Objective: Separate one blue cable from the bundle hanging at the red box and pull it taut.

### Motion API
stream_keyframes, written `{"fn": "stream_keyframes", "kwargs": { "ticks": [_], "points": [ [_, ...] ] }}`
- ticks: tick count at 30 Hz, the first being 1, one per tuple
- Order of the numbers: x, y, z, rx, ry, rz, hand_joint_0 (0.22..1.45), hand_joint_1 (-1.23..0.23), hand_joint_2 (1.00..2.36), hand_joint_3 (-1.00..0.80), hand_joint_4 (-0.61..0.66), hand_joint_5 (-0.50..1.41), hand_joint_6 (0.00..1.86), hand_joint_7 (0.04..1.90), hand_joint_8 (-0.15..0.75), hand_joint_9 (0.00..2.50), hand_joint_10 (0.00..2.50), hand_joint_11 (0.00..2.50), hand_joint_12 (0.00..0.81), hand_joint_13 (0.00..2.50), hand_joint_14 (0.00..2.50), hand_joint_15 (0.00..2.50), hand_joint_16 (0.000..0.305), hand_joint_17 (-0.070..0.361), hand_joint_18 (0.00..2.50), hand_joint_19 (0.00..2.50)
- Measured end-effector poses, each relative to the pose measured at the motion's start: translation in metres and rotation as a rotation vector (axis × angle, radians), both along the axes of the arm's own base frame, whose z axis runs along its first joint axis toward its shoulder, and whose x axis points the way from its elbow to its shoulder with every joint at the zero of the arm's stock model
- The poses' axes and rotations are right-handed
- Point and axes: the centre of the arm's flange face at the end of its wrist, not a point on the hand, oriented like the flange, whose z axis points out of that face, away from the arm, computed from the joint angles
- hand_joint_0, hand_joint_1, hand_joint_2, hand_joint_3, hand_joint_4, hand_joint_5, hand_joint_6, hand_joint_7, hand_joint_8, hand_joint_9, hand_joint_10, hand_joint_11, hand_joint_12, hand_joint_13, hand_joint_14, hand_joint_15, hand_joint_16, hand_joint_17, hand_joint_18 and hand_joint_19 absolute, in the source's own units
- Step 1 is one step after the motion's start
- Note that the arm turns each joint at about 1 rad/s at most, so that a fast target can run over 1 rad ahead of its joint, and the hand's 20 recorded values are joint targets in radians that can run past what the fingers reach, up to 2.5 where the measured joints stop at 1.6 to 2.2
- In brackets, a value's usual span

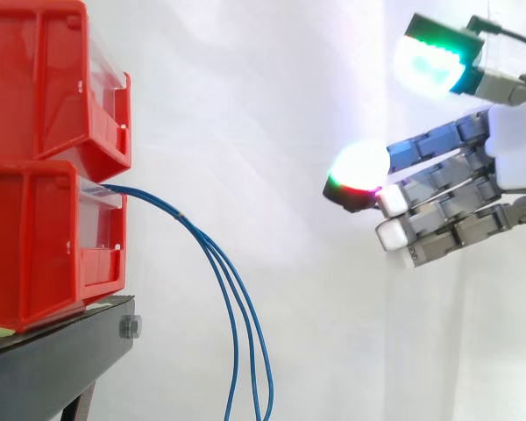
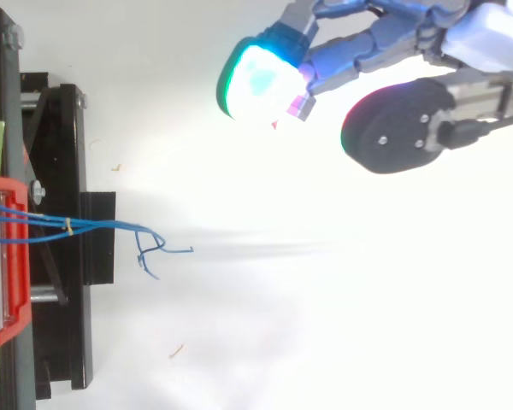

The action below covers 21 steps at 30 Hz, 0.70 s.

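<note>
Hand (image 2: 494, 38) is nearest the top camera, sitting at 1 o'clock in that view. Fingers are stretched out and only loosely bent, thumb spread away from them. Wide open, nothing in it, touching nothing. One fingertip pad (image 2: 258, 81) glows cyan-white with a green rim.

Side view: hand (image 1: 515, 149) is at 3 o'clock with its fingers pointing toward 9. The leading pad (image 1: 361, 165) glows white over a green/red edge. The thumb pad (image 1: 430, 63) is up at 1 o'clock, glowing cyan-green.

Blue cable bundle (image 1: 237, 298) has three strands. It leaves over the front lip of the lower red bin (image 1: 35, 246) at 9 o'clock, arcs out, then hangs slack down to 6 o'clock and off the bottom edge. A small yellow tie (image 1: 182, 217) holds the strands together near the bin; below it they fan slightly apart. No strand is separated, and the hand is well apart from the bundle, up at its 2 o'clock.

Top view: the same cables (image 2: 103, 225) run from the bin at 9 o'clock toward centre, and the loose ends curl there.

Upper red bin (image 1: 44, 79) is stacked directly on the lower one. Both have clear front panels. Can't tell what is in the upper bin. The cables are all I can see in the lower one.

Both bins sit on the black stand (image 1: 53, 360) at 7 o'clock, with the white curtain (image 1: 245, 105) behind.
</note>
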Motion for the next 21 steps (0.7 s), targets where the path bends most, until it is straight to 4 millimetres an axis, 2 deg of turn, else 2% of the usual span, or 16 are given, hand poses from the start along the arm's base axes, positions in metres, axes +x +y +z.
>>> {"fn": "stream_keyframes", "kwargs": {
  "ticks": [6, 15, 21],
  "points": [
    [0.020, 0.002, -0.022, -0.001, 0.007, -0.005, 0.54, -0.59, 1.00, -0.49, 0.23, -0.19, 0.50, 0.98, 0.321, 0.76, 0.02, 0.77, 0.397, 0.71, 0.02, 0.54, 0.040, 0.090, 0.43, 0.31],
    [0.036, 0.009, -0.024, -0.044, -0.001, -0.013, 0.54, -0.59, 1.00, -0.49, 0.23, -0.19, 0.50, 0.98, 0.320, 0.76, 0.02, 0.77, 0.396, 0.72, 0.02, 0.54, 0.040, 0.090, 0.44, 0.32],
    [0.047, 0.013, -0.040, -0.074, 0.006, -0.036, 0.54, -0.59, 1.00, -0.49, 0.23, -0.19, 0.50, 0.98, 0.320, 0.77, 0.02, 0.77, 0.396, 0.72, 0.02, 0.55, 0.040, 0.090, 0.44, 0.32]
  ]
}}
